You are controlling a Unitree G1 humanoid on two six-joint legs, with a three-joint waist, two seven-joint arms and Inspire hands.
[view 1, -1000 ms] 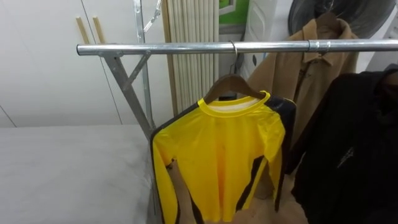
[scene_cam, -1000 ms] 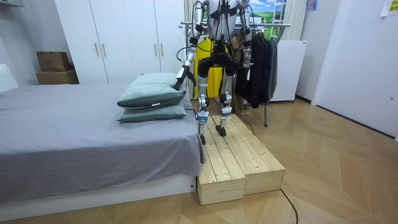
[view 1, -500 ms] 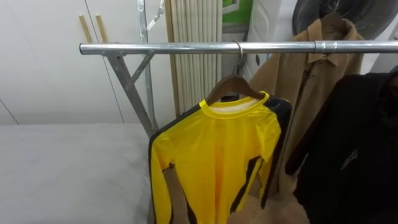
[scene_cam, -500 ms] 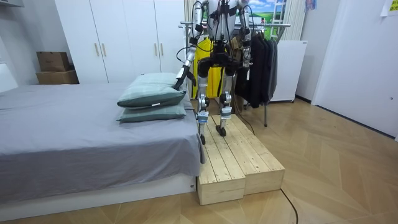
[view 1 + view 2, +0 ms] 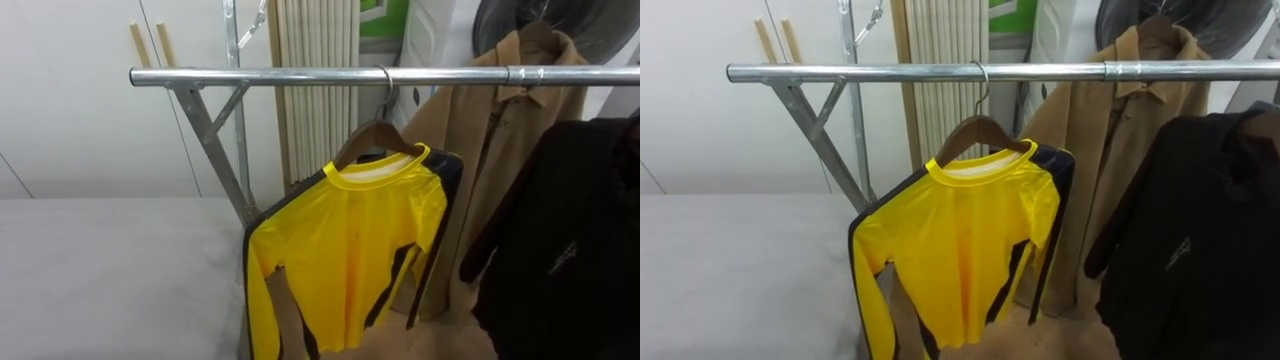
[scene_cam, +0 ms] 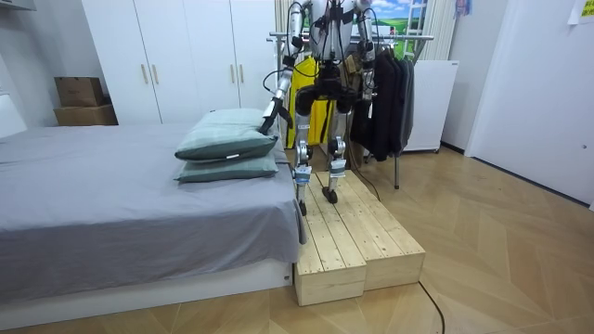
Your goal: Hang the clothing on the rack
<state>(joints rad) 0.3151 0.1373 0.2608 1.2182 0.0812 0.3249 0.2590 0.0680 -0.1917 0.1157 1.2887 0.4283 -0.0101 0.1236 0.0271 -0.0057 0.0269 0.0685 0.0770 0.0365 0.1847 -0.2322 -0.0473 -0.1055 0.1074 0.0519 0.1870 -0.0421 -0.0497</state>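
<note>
Seen in the room view, the humanoid has silver-grey arms and legs with black joints, a silver-white torso and dark hips, and slim metallic shins ending in small dark feet. Black cables loop along its left arm to the dark left hand (image 6: 270,118). A dark cable trails across the floor.

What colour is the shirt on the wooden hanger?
Yellow shirt with black panels, clearest in left eye view.
</note>
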